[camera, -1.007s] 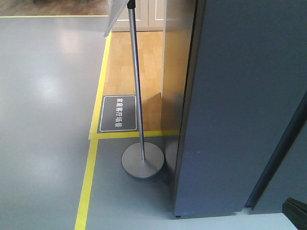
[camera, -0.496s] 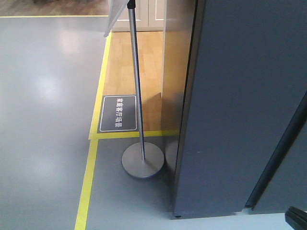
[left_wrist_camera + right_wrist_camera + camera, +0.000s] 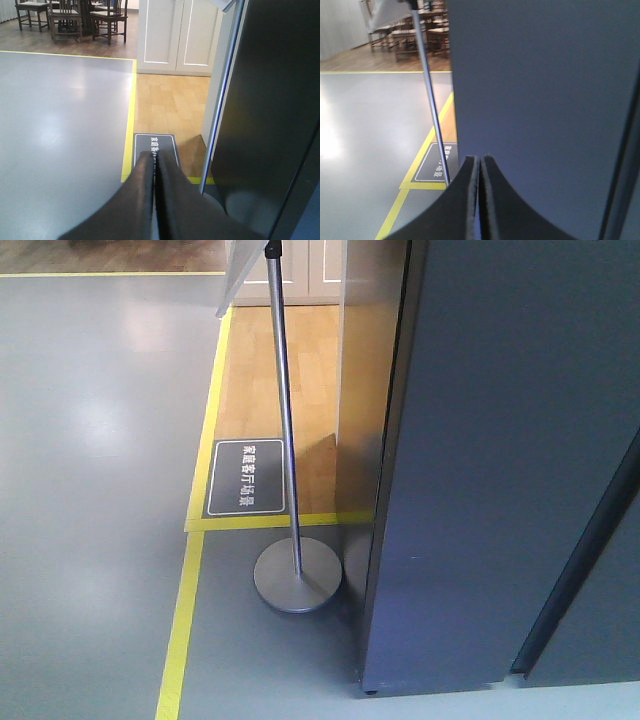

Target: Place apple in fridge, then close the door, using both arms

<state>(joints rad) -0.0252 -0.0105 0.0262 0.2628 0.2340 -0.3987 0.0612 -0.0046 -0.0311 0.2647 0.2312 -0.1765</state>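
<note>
The apple is out of view in every frame. The fridge (image 3: 500,460) fills the right of the front view as a tall dark grey panel, and also shows as a dark face (image 3: 270,115) and a grey wall (image 3: 545,100) in the wrist views. A dark seam (image 3: 580,570) splits off a second grey panel at far right; I cannot tell which panel is the door, and no white interior shows. My left gripper (image 3: 154,156) is shut on nothing, hanging over the floor left of the fridge. My right gripper (image 3: 479,159) is shut and empty, close to the fridge's grey face.
A metal sign stand (image 3: 297,575) with a thin pole and round base stands just left of the fridge's corner. Yellow floor tape (image 3: 185,610) and a dark floor label (image 3: 246,477) border a wooden floor patch. White cabinets (image 3: 175,35) and chairs (image 3: 65,17) are farther back.
A black gripper part at the bottom right corner of the front view sank lower and has left the frame. Fridge and sign stand have not moved.
</note>
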